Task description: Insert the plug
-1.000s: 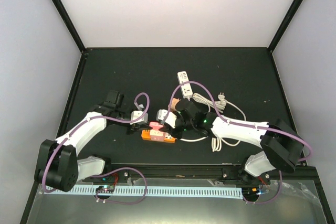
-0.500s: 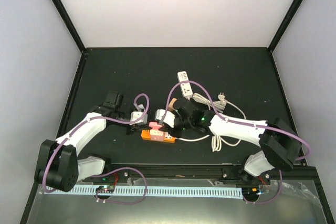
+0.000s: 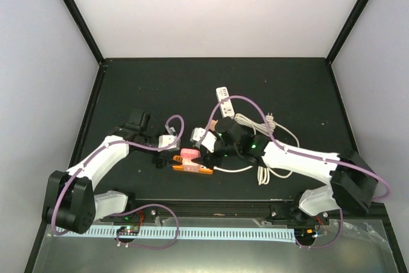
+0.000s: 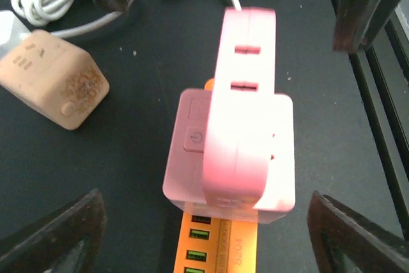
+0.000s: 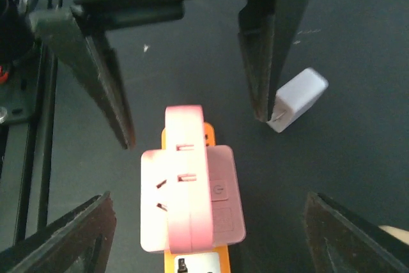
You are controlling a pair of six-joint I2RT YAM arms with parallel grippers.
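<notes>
A pink plug block stands upright, seated in the end of an orange power strip lying on the black table. From above, the pink plug sits between my two grippers. My left gripper is open, its fingers wide on either side of the plug and not touching it. From the opposite side my right gripper is also open around the same plug with clear gaps. The orange strip pokes out below the plug. Nothing is held.
A beige cube adapter lies left of the plug, and a small white adapter lies near the left gripper's finger. A white power strip with coiled white cable sits behind the right arm. The table's front rail is close.
Both grippers have gone from shut to open, letting go. The pink plug stays standing in the orange strip. The right arm has drawn back slightly to the right.
</notes>
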